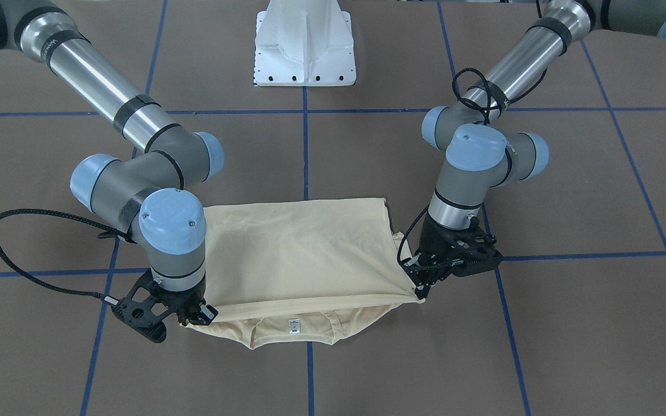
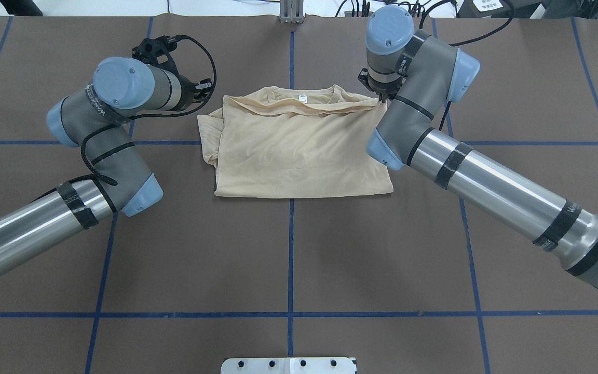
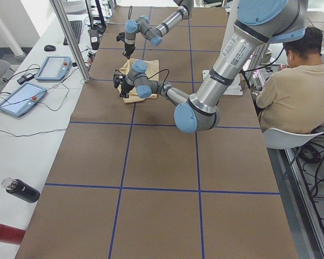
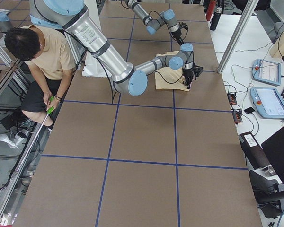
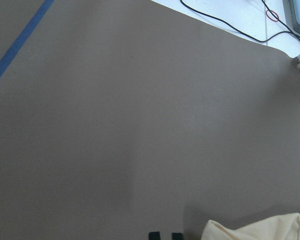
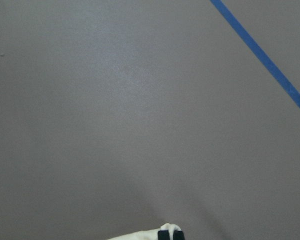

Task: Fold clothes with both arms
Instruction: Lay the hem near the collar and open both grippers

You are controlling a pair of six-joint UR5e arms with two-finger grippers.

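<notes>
The clothes are one cream-yellow shirt [image 1: 304, 248] [image 2: 299, 150], folded in half on the brown table with its white neck label [image 1: 293, 325] showing at the far edge. My right gripper [image 1: 200, 315] [image 2: 380, 96] is shut on the folded layer's corner; cloth sits over its tips in the right wrist view [image 6: 170, 234]. My left gripper [image 1: 422, 283] [image 2: 203, 88] rests at the opposite corner. In the left wrist view its tips [image 5: 165, 235] stand slightly apart with nothing between them, and the shirt [image 5: 260, 230] lies beside them.
The white pedestal base [image 1: 305, 43] stands on the robot's side of the table. Blue tape lines [image 2: 291, 249] cross the brown surface. A seated person [image 3: 291, 86] is beside the table. Tablets [image 3: 54, 67] and a dark bottle [image 3: 21, 190] lie on the white side bench.
</notes>
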